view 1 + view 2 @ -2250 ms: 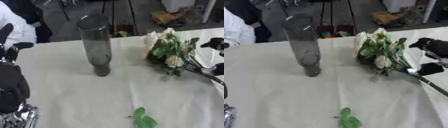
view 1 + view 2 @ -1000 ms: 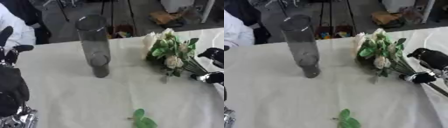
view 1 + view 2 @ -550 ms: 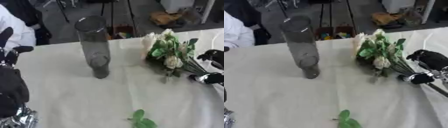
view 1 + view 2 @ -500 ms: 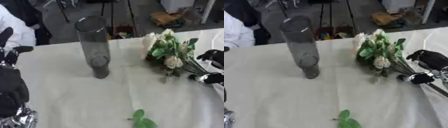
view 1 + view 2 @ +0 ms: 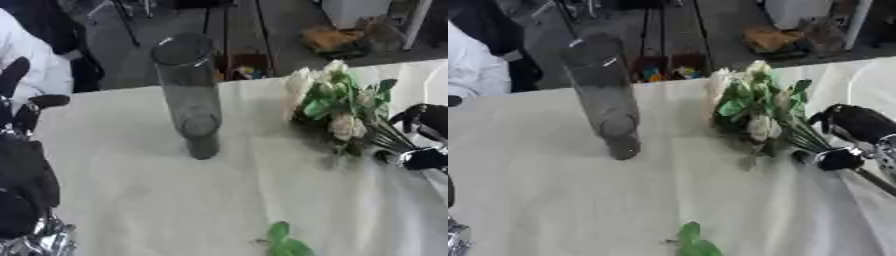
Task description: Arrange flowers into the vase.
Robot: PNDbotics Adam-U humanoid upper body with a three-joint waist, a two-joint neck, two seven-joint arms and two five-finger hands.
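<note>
The right hand (image 5: 852,136) curls around the stems of the flowers (image 5: 756,107), which lie on the table (image 5: 553,200); this looks like the pick-up step. Next they must be lifted and stood stems-down in the vase (image 5: 191,95). The left hand (image 5: 24,165) rests idle at the left edge; it is open.

Pale cloth (image 5: 131,175) covering table, lying slightly wrinkled. Loose green leaf (image 5: 693,242) lying on cloth near front edge, well apart from everything else. Beyond far table edge: grey floor (image 5: 280,35) showing, thin dark stand legs (image 5: 651,25) standing on it, small colourful items (image 5: 658,67) sitting at their base, brownish heap (image 5: 337,37) lying further right, white box (image 5: 798,12) standing behind heap.
</note>
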